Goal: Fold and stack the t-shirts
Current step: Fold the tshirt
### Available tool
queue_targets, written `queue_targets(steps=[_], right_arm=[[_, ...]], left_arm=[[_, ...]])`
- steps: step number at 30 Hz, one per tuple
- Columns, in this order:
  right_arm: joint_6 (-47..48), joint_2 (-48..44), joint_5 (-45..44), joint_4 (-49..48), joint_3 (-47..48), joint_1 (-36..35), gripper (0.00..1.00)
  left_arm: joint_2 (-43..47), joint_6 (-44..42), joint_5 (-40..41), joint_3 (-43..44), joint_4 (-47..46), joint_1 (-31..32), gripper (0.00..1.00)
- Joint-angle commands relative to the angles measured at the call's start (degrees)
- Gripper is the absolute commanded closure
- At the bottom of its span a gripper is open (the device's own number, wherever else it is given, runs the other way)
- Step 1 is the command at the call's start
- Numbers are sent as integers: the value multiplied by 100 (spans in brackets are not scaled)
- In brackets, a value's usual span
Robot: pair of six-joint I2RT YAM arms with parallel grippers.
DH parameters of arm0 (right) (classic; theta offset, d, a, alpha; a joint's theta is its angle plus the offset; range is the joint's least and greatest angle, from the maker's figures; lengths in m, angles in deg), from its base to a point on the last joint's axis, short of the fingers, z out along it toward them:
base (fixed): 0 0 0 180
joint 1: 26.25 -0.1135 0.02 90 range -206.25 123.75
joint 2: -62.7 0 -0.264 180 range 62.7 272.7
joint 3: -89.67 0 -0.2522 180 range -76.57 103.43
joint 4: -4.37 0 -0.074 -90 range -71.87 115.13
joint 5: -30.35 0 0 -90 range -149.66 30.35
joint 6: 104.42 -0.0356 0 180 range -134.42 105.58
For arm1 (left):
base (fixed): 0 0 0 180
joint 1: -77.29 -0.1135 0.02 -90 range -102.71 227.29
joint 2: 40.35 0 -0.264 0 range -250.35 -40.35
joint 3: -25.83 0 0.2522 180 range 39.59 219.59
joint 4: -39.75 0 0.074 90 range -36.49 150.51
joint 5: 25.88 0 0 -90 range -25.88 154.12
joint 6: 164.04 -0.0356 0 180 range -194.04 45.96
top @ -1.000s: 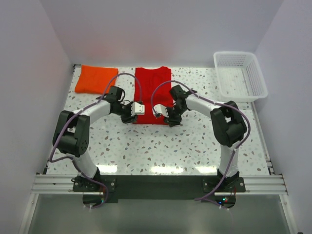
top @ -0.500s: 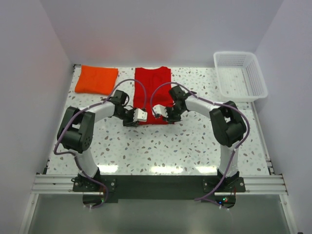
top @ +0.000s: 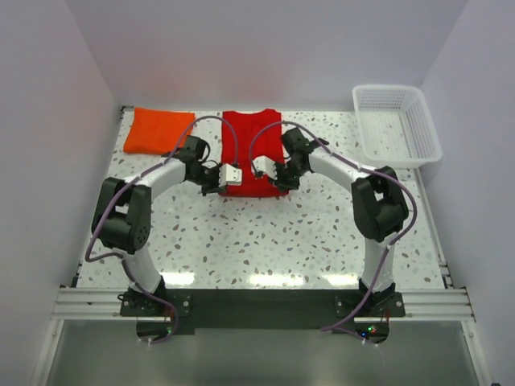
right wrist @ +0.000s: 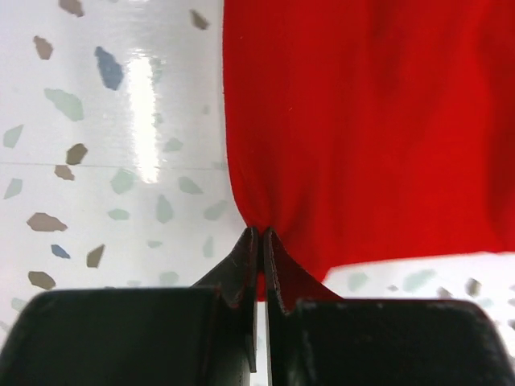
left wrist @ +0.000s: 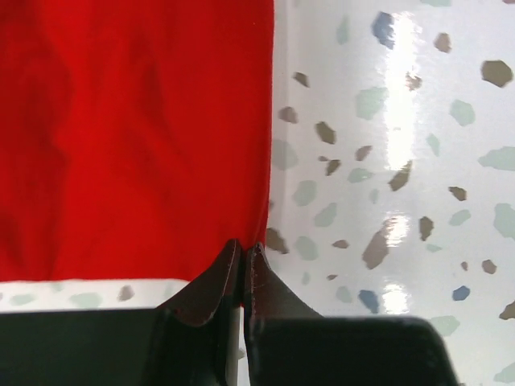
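Note:
A bright red t-shirt (top: 251,138) lies as a long folded strip at the middle back of the table. An orange t-shirt (top: 158,131) lies folded into a pad at the back left. My left gripper (top: 228,185) is shut on the red shirt's near left corner. In the left wrist view the left gripper (left wrist: 244,245) pinches the corner of the red cloth (left wrist: 137,121). My right gripper (top: 273,183) is shut on the near right corner. The right wrist view shows the right gripper (right wrist: 259,231) bunching the red cloth (right wrist: 370,121) at its tips.
A white lattice basket (top: 389,88) stands at the back right corner. The speckled tabletop (top: 265,241) stretches between the shirt and the arm bases. Walls close in the left, right and back sides.
Both grippers have closed on the red shirt's near corners. The right wrist has shifted a little toward the back, and the shirt's near edge has moved back with it.

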State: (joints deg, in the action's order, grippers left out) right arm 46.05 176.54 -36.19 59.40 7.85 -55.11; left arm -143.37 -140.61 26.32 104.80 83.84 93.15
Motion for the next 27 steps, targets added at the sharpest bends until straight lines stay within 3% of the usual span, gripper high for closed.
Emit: queue_targets(steps=[1,7,12,20,24,27], right_arm=[[-124,-284,35,407,618,232,100],[-61,-494,106,680,804,276,100],[-132,-1109,281,829,269,215,100],[53,-2426,948,2085,-734,-111,100],[-105,-3094,1309,2876,-761,-295,100],[-150,-3166,1372,3123,-498,-295,100]], left_arm=[[414,345,-201,492,167,-153,100],[721,574,-245,537,157,-171,100],[1292,382,-237,19,368,13,100],[3102,652,-385,-1221,1176,804,100],[3946,882,-710,-1248,1966,866,100],[4071,917,-685,-897,2275,866,100]])
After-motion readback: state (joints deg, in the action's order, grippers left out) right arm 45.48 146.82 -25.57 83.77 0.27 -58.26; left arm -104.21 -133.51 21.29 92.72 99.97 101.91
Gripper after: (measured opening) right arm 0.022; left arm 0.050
